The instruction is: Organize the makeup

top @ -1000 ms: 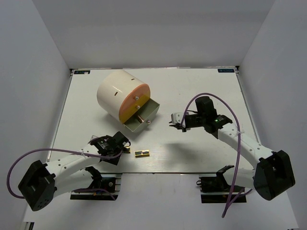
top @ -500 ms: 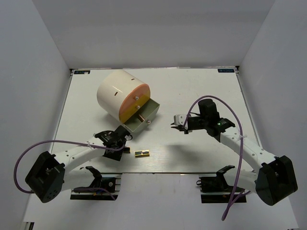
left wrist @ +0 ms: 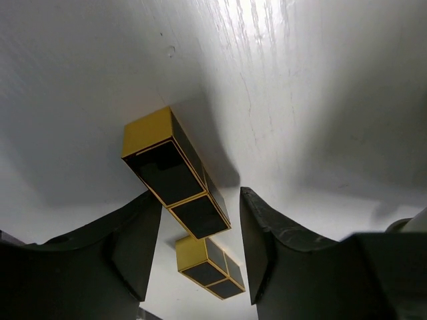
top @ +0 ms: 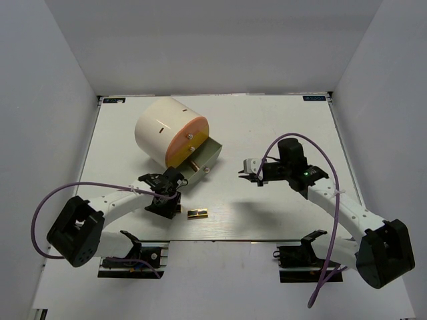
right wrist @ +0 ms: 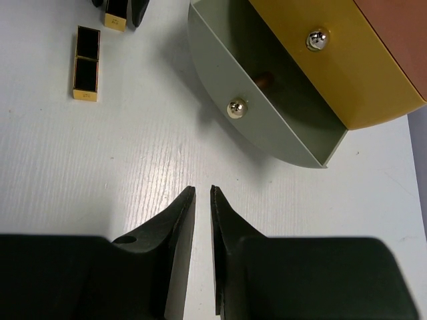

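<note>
Gold-and-black case [left wrist: 175,175] lies flat on the worktop [top: 280,127], lower left of centre in the top view. The left end effector [left wrist: 197,197] sits half open astride it, not clamped. A second case [top: 197,213] lies just to the right, near the bottom edge. Bare surface spreads toward the upper right. Cream cylinder [top: 163,130] and its open drawer [top: 203,159] crowd close above. Right end effector [right wrist: 201,192], right of centre, shows a thin slit and holds nothing.

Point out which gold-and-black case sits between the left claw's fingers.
The nearer case, straddled by the left claw and looming large in its wrist view. The other case lies free, clear of the claw.
</note>
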You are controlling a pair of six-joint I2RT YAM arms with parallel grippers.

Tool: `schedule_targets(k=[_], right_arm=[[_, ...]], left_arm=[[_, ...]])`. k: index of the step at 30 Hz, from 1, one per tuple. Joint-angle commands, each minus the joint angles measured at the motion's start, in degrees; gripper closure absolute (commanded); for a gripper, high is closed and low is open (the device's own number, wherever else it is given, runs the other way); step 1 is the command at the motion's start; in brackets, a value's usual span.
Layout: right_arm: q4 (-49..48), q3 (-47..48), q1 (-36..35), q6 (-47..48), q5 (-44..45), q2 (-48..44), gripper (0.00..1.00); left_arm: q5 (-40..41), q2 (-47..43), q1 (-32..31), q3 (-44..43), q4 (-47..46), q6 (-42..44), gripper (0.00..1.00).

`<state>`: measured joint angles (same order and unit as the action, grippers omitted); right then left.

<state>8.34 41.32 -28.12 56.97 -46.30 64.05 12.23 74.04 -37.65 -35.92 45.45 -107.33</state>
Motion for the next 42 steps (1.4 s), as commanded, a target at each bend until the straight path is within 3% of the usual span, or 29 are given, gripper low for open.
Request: schedule_targets(k=[1, 14, 15, 20, 22, 26, 30, 38, 42], right_arm=[[-2.45, -0.89, 0.35, -1.25, -1.60, -1.65, 0.79], [-2.71, -1.86, 0.96, -1.69, -1.95, -2.97, 0.79], [-2.54, -1.86, 0.87, -1.69, -1.95, -3.05, 0.79], [-2.36, -2.30, 0.96, -1.60, -1.86, -3.58, 0.79], [-2.45, -2.47, 0.96, -1.51, -1.86, -3.58, 0.79], [-2.54, -2.56, 0.96, -1.42, -2.21, -3.23, 0.79], [-2.80, -2.56, 0.96, -1.42, -2.12, -3.41, 0.79], [-2.71, -3.26, 1.23, -1.16, -1.33, -4.37, 0.79], [-2.71, -3.35, 1.31, -1.16, -1.16, -4.55, 0.79]], left_arm=[[-2.73, 4.09, 0.38, 2.08, 2.62, 2.56, 0.40], [1.03, -3.81, 0.91, 4.20, 7.10, 4.23, 0.67], [2.00, -4.77, 0.91, 3.06, 7.46, 5.45, 0.73], [7.80, -10.14, 0.38, -6.07, 15.09, 17.13, 0.94], [8.60, -11.28, -0.23, -12.03, 17.03, 27.54, 1.00], [6.25, -13.82, -0.23, -19.79, 14.68, 48.13, 1.00], [-1.32, -18.92, -0.23, -19.63, 4.05, 67.56, 1.00], [-10.38, -21.31, -0.23, -21.11, -2.91, 82.79, 1.00], [-14.93, -19.47, -0.23, -21.12, -10.62, 93.40, 0.99]])
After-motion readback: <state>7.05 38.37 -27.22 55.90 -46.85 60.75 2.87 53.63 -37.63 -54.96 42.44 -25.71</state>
